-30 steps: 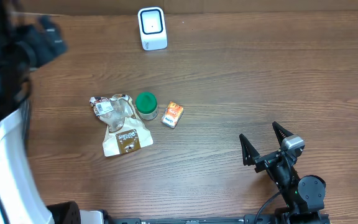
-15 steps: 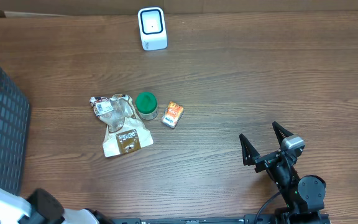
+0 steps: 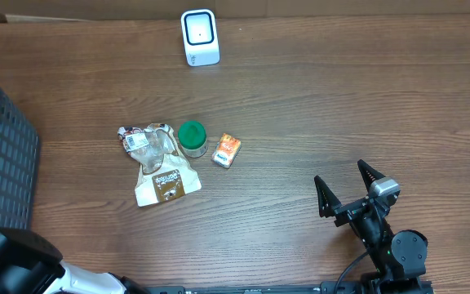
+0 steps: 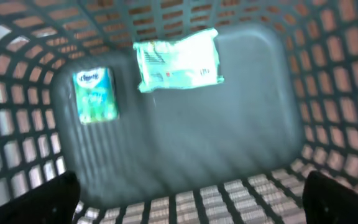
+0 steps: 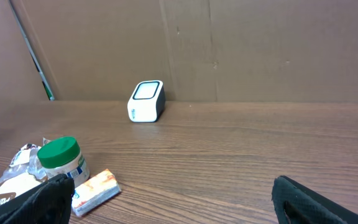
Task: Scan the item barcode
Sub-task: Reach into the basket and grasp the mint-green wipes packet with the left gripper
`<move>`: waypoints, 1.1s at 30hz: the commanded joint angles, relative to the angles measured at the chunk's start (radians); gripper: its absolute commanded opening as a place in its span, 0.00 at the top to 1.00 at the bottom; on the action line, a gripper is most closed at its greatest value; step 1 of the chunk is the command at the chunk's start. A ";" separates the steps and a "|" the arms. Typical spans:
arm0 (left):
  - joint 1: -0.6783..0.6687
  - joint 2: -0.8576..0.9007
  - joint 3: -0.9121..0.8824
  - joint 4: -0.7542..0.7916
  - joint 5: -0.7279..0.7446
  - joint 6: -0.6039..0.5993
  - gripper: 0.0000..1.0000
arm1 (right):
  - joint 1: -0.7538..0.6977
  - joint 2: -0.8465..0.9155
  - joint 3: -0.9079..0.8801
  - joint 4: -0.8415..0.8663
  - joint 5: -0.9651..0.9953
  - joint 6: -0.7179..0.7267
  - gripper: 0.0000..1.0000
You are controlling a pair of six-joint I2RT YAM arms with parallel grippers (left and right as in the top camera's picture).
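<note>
Several items lie mid-table: a green-lidded jar (image 3: 192,137) (image 5: 61,158), a small orange packet (image 3: 227,150) (image 5: 93,188), a brown bag (image 3: 166,181) and a clear crinkled packet (image 3: 144,140). The white scanner (image 3: 200,37) (image 5: 146,101) stands at the far edge. My right gripper (image 3: 340,173) (image 5: 179,202) rests open, to the right of the items, and holds nothing. My left gripper (image 4: 185,199) is open and empty, and looks down into a grey basket (image 4: 328,74). In the overhead view both arms show, the left at the bottom left corner and the right at the bottom right.
The grey mesh basket (image 3: 2,155) stands at the table's left edge. On its floor lie a white and green pack (image 4: 178,59) and a small blue and green pack (image 4: 95,93). A brown cardboard wall (image 5: 229,43) rises behind the scanner.
The left arm has swung from the top left, above the basket, down to the bottom left corner, uncovering the basket. The right arm and the table items have not moved.
</note>
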 commanded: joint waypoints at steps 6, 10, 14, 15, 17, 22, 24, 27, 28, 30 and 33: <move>0.014 0.004 -0.296 0.303 -0.060 0.114 0.04 | -0.003 -0.010 -0.010 0.006 0.004 0.007 0.00; 0.014 0.011 -0.397 0.454 -0.061 0.212 0.09 | -0.003 -0.010 -0.010 0.006 0.004 0.007 0.00; 0.016 0.046 -0.431 0.550 -0.061 0.302 0.09 | -0.003 -0.010 -0.010 0.006 0.004 0.007 0.00; 0.021 0.061 -0.431 0.563 -0.061 0.301 0.09 | -0.003 -0.010 -0.010 0.006 0.004 0.007 0.00; 0.034 0.086 -0.431 0.570 -0.060 0.287 0.09 | -0.003 -0.010 -0.010 0.006 0.004 0.007 0.00; 0.086 0.147 -0.431 0.570 -0.052 0.228 0.11 | -0.003 -0.010 -0.010 0.006 0.004 0.007 0.00; 0.108 0.164 -0.431 0.568 -0.053 0.208 0.13 | -0.003 -0.010 -0.010 0.006 0.004 0.007 0.00; 0.135 0.170 -0.431 0.568 -0.051 0.175 0.13 | -0.003 -0.010 -0.010 0.006 0.004 0.007 0.00; 0.143 0.170 -0.431 0.570 -0.051 0.165 0.13 | -0.003 -0.010 -0.010 0.006 0.004 0.007 0.00; 0.158 0.170 -0.431 0.577 -0.033 0.161 0.13 | -0.003 -0.010 -0.010 0.006 0.004 0.007 0.00; 0.169 0.180 -0.431 0.587 0.001 0.161 0.14 | -0.003 -0.010 -0.010 0.006 0.004 0.007 0.00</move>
